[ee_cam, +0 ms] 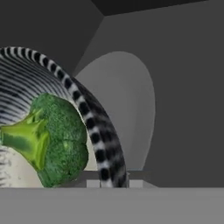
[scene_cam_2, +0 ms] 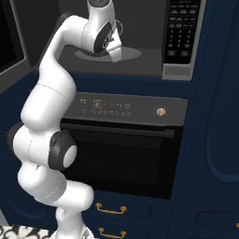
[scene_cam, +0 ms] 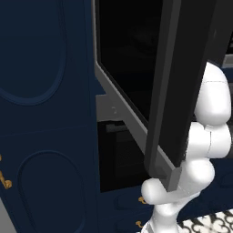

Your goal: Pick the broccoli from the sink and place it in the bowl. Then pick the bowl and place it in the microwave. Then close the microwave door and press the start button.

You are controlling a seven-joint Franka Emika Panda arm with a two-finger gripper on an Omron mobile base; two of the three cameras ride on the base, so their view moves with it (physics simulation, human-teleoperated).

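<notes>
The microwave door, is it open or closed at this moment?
Open. The microwave door swings out edge-on, clear of the frame, and the arm reaches into the cavity of the microwave, where the bowl holds the broccoli.

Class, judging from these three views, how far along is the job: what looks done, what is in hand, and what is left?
Done: the broccoli lies in the bowl. In hand: the arm reaches into the open microwave, with the bowl close before the end effector and the round turntable behind it; whether the bowl is gripped or already set down cannot be told. Left: swing the open microwave door shut and press the start button.
</notes>
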